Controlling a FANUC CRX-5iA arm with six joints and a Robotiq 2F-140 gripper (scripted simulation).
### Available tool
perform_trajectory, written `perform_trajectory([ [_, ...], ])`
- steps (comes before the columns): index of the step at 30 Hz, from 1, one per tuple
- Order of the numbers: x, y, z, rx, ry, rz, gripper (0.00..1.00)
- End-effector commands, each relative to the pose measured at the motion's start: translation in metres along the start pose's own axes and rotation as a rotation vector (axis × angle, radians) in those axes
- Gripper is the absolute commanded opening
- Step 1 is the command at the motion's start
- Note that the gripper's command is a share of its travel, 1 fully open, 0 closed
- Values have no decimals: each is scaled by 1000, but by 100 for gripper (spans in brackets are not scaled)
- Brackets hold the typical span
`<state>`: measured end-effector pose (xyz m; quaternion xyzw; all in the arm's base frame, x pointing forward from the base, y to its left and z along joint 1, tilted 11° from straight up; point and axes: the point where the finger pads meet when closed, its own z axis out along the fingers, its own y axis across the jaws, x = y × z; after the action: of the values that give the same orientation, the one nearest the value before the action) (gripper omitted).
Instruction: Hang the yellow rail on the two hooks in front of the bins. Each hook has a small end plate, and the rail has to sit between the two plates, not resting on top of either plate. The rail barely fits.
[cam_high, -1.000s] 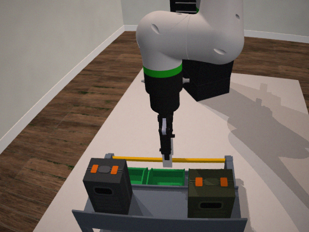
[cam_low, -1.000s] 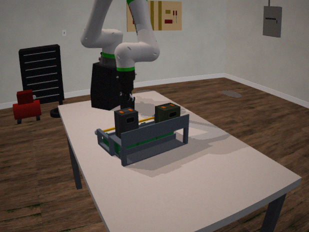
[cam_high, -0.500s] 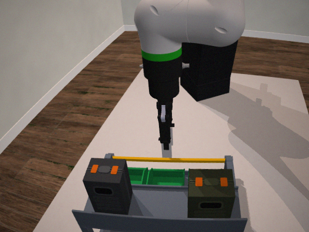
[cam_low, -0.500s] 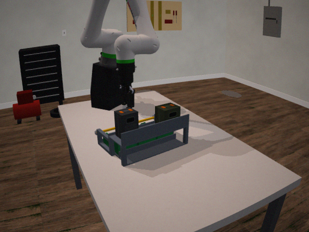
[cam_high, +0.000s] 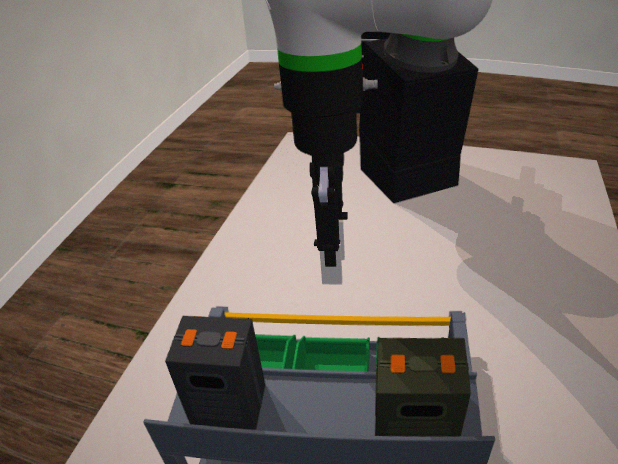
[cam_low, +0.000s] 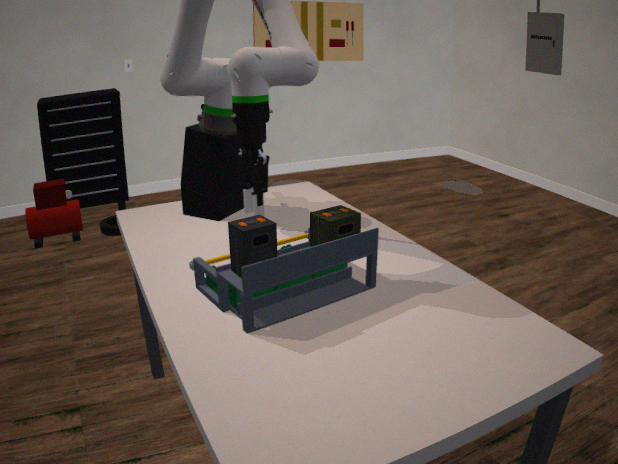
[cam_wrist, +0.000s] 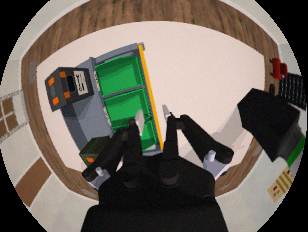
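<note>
The yellow rail (cam_high: 338, 318), low in the frame, seems hung between the end plates; the pincer (cam_high: 330, 260) hangs above centre, partly apart and gripping nothing.

Hung vertically from a white forearm with a green band (cam_high: 320, 59), black wrist pointing straight down. Gripper (cam_high: 330, 260) stood partly closed, fingers a narrow gap apart, holding nothing, well above the table.

Sitting on the counter (cam_high: 260, 260): one yellow rail (cam_high: 337, 318), three green bins (cam_high: 331, 354), two latched cases (cam_high: 216, 371), one gray rack (cam_high: 320, 442).
</note>
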<state>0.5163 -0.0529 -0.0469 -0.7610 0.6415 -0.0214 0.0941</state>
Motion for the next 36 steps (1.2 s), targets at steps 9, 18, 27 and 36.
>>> perform_trajectory([
  [9, 0, 0, 5, 1, 0, 0, 30],
  [18, 0, 0, 9, 1, 0, 0, 30],
  [27, 0, 0, 13, 1, 0, 0, 30],
  [36, 0, 0, 14, 1, 0, 0, 30],
])
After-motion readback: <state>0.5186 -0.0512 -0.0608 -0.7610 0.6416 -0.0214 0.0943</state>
